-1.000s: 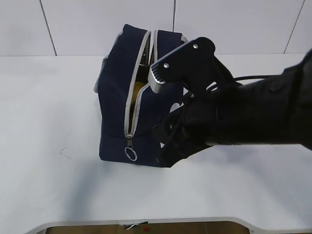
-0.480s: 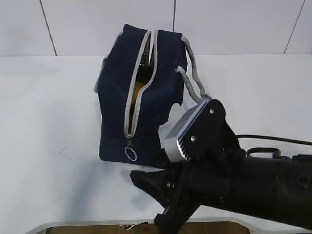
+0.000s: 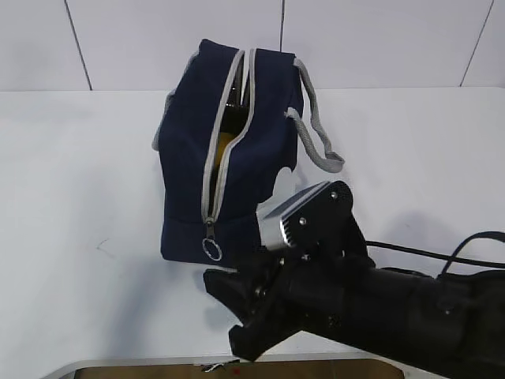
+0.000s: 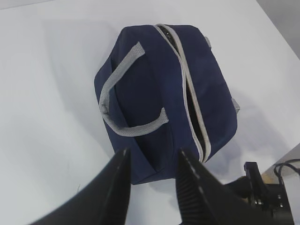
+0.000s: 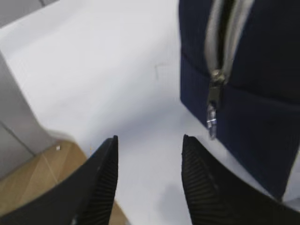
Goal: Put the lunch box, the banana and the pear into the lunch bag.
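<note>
The navy lunch bag (image 3: 268, 103) stands on the white table with its grey zipper part open along the top and front. A bit of yellow (image 3: 229, 140) shows in the gap; I cannot tell whether it is the banana or the pear. The lunch box is hidden. My right gripper (image 3: 225, 316) is open and empty, low in front of the bag near the table's front edge, apart from the ring pull (image 3: 211, 249). In the right wrist view the right gripper (image 5: 150, 138) has the pull (image 5: 212, 122) to its right. My left gripper (image 4: 153, 152) hovers open above the bag (image 4: 140, 89).
Grey strap handles (image 3: 316, 134) hang off the bag's sides. The table's front edge (image 3: 158, 363) runs just below my right gripper, with wooden floor (image 5: 42, 173) beyond it. Bare white table (image 3: 79, 197) lies left of the bag.
My right arm has dropped from beside the bag's upper right side down to the table's front edge. The jaws kept the same width. The bag has not moved.
</note>
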You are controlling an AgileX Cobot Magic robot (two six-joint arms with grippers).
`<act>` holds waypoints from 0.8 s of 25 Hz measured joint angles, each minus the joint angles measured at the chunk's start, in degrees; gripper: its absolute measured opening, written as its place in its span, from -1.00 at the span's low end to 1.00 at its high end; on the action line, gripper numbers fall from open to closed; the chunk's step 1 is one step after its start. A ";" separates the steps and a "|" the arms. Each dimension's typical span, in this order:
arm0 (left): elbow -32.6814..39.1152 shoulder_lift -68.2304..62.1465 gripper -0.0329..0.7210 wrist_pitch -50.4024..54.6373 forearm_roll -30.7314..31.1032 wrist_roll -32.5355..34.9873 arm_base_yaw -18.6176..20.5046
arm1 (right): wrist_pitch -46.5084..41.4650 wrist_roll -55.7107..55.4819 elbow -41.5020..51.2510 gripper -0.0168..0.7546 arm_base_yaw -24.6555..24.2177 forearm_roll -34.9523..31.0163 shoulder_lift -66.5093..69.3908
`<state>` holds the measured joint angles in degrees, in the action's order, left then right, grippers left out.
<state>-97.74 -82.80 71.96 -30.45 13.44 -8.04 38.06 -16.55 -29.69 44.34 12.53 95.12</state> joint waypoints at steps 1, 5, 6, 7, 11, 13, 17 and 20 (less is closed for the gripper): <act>0.00 0.00 -0.24 0.10 0.00 0.00 0.00 | 0.46 0.00 0.00 0.01 0.00 -1.77 0.44; 0.00 0.00 -0.24 0.10 0.14 0.00 0.00 | 0.95 0.11 0.00 0.02 0.00 -9.32 3.15; 0.00 0.00 -0.24 0.10 0.14 0.00 0.00 | 1.40 0.09 0.00 0.02 0.00 -10.09 3.88; 0.00 0.00 -0.24 0.10 0.14 0.00 0.00 | 1.79 0.09 0.00 0.02 0.00 -10.20 4.74; 0.00 0.00 -0.24 0.10 0.14 0.00 0.00 | 6.29 0.22 0.00 0.02 0.00 -8.34 7.46; 0.00 0.00 -0.24 0.10 0.17 0.00 0.00 | 8.56 0.22 0.00 0.02 0.00 -8.13 8.40; 0.00 0.00 -0.24 0.10 0.26 0.00 0.00 | 9.60 0.22 -1.05 0.02 0.00 -8.10 11.03; 0.00 0.00 -0.24 0.10 0.30 0.00 0.00 | 9.96 0.22 -2.22 0.02 0.00 -8.01 12.47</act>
<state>-97.74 -82.80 72.05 -30.15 13.44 -8.04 48.02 -16.33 -31.91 44.34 4.53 107.59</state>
